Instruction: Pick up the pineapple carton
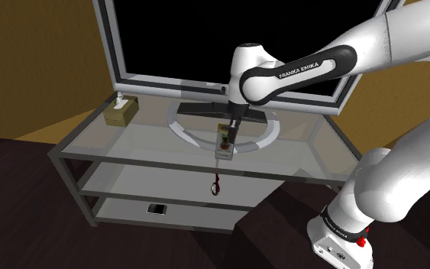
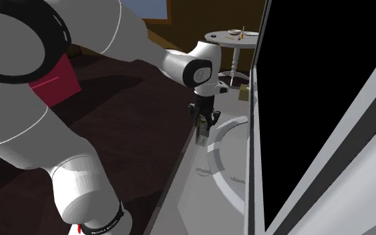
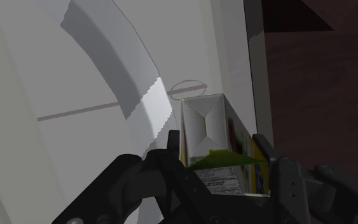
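While the gripper [image 3: 217, 145] clasps the pineapple carton [image 3: 204, 124] between both fingers, near the front edge of the glass stand [image 1: 140, 131], keep the grip firm and lift vertically, carton upright.

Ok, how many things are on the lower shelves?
2: a red thing on the middle shelf, a flat dark thing on the bottom shelf; others may be hidden.

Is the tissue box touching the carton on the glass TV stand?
No: in the shoulder view the tissue box stands at the TV stand's left end, well apart from the carton near its front edge.
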{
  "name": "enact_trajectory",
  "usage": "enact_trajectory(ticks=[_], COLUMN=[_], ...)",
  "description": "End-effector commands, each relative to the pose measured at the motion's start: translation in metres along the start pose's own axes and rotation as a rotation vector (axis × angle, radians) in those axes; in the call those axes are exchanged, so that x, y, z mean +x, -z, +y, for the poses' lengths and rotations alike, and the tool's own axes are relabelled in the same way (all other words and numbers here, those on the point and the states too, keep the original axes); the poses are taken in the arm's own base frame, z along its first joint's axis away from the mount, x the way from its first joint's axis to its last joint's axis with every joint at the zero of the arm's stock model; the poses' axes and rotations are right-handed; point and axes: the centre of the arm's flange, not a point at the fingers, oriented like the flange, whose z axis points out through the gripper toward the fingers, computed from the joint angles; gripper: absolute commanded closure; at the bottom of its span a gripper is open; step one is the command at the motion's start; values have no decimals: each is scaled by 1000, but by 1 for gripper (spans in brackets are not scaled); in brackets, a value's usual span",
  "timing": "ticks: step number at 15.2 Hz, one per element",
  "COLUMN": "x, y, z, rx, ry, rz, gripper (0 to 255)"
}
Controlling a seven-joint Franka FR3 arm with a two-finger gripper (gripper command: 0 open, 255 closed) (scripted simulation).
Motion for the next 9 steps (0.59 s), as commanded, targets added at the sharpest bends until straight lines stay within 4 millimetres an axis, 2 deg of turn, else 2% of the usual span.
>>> enact_trajectory(ticks=[1, 9], x=[-1, -2], y=[11, 53], z=[1, 0], rx=[0, 0], ry=[0, 0], rz=[0, 0], gripper=[255, 255])
